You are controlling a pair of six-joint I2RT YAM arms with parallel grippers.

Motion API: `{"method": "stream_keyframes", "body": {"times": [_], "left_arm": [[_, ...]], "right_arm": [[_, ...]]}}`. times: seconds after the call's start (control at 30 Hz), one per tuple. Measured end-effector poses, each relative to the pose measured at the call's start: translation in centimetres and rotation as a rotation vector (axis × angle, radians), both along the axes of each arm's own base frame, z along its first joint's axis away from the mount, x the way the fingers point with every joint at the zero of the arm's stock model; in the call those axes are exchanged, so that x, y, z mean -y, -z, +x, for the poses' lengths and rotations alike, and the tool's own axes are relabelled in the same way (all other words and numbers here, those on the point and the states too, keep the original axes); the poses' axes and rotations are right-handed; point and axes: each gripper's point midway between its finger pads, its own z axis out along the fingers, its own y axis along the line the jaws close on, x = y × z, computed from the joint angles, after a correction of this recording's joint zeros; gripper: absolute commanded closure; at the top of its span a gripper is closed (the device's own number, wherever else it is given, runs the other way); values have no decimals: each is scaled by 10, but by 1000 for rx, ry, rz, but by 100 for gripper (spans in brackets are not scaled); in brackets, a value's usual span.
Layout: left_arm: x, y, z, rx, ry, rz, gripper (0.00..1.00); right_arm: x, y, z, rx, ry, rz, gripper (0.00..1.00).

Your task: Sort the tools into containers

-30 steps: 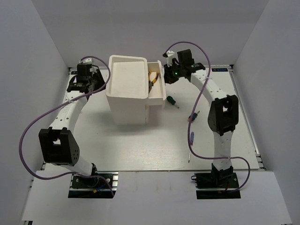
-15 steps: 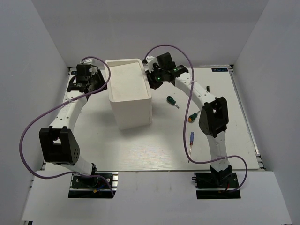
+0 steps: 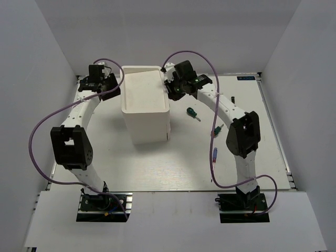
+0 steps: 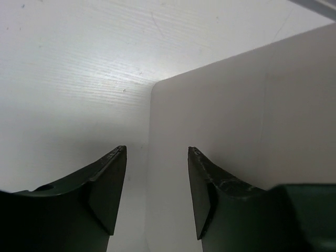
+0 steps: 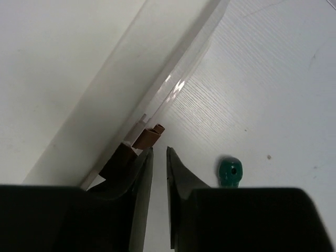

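The tall white bin stands mid-table; its wall fills the right of the left wrist view and the upper left of the right wrist view. Only a sliver of the narrow bin shows at its right side. The pliers are hidden. My left gripper is open at the bin's left back corner, whose edge lies between its fingertips. My right gripper is nearly shut and empty against the bin's right side. The green screwdriver lies just right of it.
The orange-green screwdriver and the blue-handled screwdriver lie on the table right of the bins, beside the right arm. White walls enclose the table on the left, back and right.
The right gripper moved left from over the narrow bin to the tall bin's right side. The narrow bin and pliers went out of sight. The left arm swung its gripper back toward the bin's corner.
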Motion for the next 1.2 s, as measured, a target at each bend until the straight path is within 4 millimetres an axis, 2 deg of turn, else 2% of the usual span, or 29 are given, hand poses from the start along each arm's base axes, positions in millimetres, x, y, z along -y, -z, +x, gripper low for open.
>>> {"method": "stream_keyframes", "body": {"times": [0.2, 0.3, 0.33, 0.4, 0.43, 0.57, 0.63, 0.7, 0.87, 1.07, 1.2], "left_arm": [[5, -19, 20, 44, 2, -43, 37], [1, -21, 22, 45, -14, -58, 30], [-2, -21, 21, 43, -23, -62, 24], [-7, -16, 16, 29, -40, -68, 17], [-10, -13, 12, 23, -43, -70, 7], [-10, -7, -22, 14, -22, -86, 2], [-4, -11, -44, 25, 9, -102, 0], [0, -19, -64, 54, 33, -112, 0], [5, -39, -95, 141, 61, -122, 0], [7, -25, -118, 114, 65, -130, 0], [8, -15, -127, 87, 62, -138, 0]], "right_arm": [[25, 1, 3, 24, 64, -35, 64], [44, 10, 0, -16, 82, -25, 56], [52, 14, -2, -38, 84, -10, 52], [68, 25, -4, -74, 71, 55, 44], [75, 31, -9, -100, 50, 85, 42], [94, 64, -34, -126, -141, 229, 38], [89, 76, -50, -135, -275, 276, 38], [74, 78, -55, -122, -394, 324, 37], [37, 64, -31, 11, -577, 399, 34], [16, 39, 13, 164, -636, 431, 31], [11, 37, 16, 174, -664, 461, 30]]}}
